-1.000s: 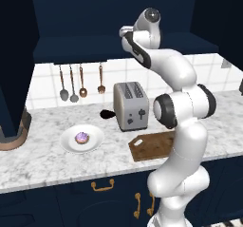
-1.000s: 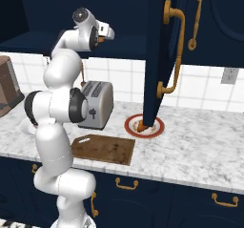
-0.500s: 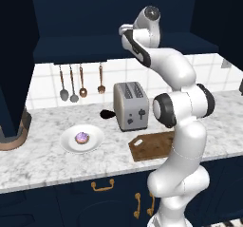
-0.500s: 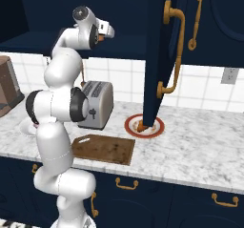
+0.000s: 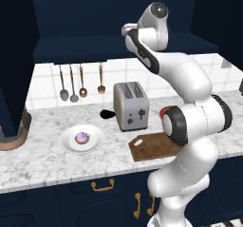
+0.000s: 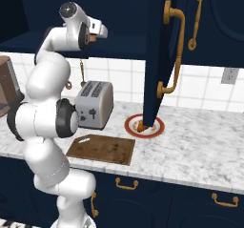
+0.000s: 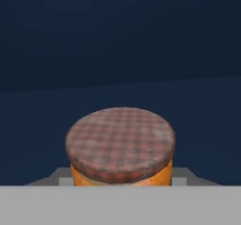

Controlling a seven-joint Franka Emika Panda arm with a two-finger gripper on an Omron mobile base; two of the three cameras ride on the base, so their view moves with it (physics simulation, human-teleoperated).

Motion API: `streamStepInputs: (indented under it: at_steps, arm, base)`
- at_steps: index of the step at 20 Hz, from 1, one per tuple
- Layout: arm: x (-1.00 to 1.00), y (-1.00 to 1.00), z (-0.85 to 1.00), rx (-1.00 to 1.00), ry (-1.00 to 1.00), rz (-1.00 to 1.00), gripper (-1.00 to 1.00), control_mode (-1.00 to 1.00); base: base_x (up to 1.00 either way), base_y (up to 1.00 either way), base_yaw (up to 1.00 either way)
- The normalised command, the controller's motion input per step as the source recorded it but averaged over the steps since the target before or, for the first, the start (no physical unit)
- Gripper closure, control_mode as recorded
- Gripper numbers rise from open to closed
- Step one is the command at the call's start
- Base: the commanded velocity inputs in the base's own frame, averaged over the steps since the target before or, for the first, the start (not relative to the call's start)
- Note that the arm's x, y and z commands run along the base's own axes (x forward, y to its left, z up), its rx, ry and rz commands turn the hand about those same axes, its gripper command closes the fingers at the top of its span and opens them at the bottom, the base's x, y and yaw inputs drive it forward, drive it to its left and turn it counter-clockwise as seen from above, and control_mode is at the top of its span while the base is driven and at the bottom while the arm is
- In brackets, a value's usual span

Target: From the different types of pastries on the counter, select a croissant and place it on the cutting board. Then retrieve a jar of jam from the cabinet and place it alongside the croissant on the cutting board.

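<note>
Navy wall cabinet, deep shelf recess: jam jar being taken, croissant step apparently skipped or undone.

Jar of jam, orange with a checked reddish lid, is held upright off the cabinet shelf and sits right at the pincer, between its fingers and close under the hand camera; the pincer looks pressed in on the jar, pinching it. Judged from this, the retrieval step is in hand; next comes carrying the jar down to the cutting board, which lies bare on the marbled surface, in front of the toaster. Beside the board, the croissant rests on a red-rimmed plate.
</note>
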Motion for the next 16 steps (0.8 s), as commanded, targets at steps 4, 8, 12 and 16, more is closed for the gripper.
streamStepInputs:
  at_steps: [4, 8, 12, 16]
  arm:
    - [-1.00, 0.00, 0.01, 0.00, -0.09, 0.00, 1.00, -1.00]
    - [-1.00, -0.15, 0.14, 0.00, -0.01, 0.05, 1.00, -1.00]
    - [-1.00, -0.12, 0.16, 0.00, 0.00, 0.13, 1.00, -1.00]
    - [-1.00, -0.10, 0.26, 0.02, 0.00, 0.10, 1.00, -1.00]
  base:
    - [0.00, 0.00, 0.00]
    - [0.00, 0.00, 0.00]
    - [0.00, 0.00, 0.00]
    - [0.00, 0.00, 0.00]
